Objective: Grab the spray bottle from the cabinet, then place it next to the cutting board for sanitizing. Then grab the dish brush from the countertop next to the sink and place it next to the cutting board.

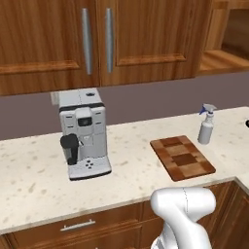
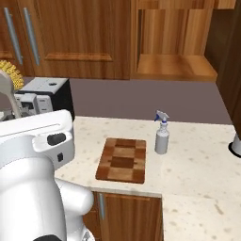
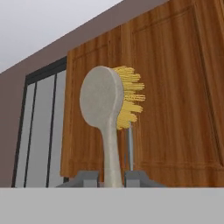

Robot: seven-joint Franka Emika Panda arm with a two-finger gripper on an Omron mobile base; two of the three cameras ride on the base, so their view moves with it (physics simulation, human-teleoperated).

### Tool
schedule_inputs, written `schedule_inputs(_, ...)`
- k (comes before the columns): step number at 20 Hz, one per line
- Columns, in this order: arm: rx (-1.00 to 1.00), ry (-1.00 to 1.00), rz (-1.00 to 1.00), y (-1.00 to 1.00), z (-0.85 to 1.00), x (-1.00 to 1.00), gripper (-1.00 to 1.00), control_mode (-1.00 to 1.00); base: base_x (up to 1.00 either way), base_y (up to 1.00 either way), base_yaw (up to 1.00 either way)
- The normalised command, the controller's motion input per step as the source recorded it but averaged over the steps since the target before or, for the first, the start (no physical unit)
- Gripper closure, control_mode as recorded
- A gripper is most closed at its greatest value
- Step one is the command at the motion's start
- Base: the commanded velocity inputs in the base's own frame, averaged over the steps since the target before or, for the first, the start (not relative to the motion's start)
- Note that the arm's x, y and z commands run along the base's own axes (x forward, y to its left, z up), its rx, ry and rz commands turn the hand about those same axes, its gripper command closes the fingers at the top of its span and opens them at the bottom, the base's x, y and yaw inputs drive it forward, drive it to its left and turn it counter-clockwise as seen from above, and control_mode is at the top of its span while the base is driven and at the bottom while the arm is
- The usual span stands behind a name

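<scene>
one brush held up in the hand

one dish brush (image 3: 110, 118) is in the hand (image 3: 114, 178). the two small dark fingers are squeezed on its thin handle, one on each side. the brush stands straight up from the hand. its round pale head is on top, and yellow bristles stick out to one side. behind it is a brown wooden door. in the right base view the brush head (image 2: 6, 84) peeks up at the left edge, above the big white arm (image 2: 33, 155).

the cutting board (image 1: 182, 157) lies flat on the desk (image 1: 34, 175), near the front edge. it has dark and light brown squares. the spray bottle (image 1: 206, 125) stands upright on the desk just beside the far right corner of the board. it is pale grey with a white and blue top. it does not touch the board.

a white and grey coffee machine (image 1: 83, 132) stands on the desk, well to the left of the board. it has small buttons, but no words on it can be read. no words can be read on the bottle either.

the cabinet (image 2: 172, 40) on the wall is open, and its wooden shelf shows inside. closed wooden doors with long grey handles (image 1: 86, 41) hang next to it.
</scene>
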Motion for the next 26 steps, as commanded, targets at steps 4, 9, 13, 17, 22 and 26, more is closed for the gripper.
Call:
schedule_inputs(4, 0.00, 0.00, 0.00, 0.00, 0.00, 0.00, 1.00, 1.00, 0.00, 0.06, 0.23)
schedule_inputs(9, 0.00, 0.00, 0.00, 0.00, 0.00, 0.00, 1.00, 1.00, 0.00, 0.21, 0.18)
schedule_inputs(13, 0.00, 0.11, 0.08, 0.14, -0.46, -0.16, 1.00, -1.00, -0.06, 0.04, 0.09)
schedule_inputs(17, 0.01, 0.41, 0.02, 0.52, -1.00, 0.08, 1.00, -1.00, 0.00, 0.00, 0.00)
schedule_inputs(22, 0.12, 0.56, 0.02, 0.37, -1.00, 0.93, 1.00, -1.00, 0.00, 0.00, 0.00)
schedule_inputs(26, 0.24, 0.25, 0.04, 0.13, -0.94, 0.97, 1.00, -1.00, 0.00, 0.00, 0.00)
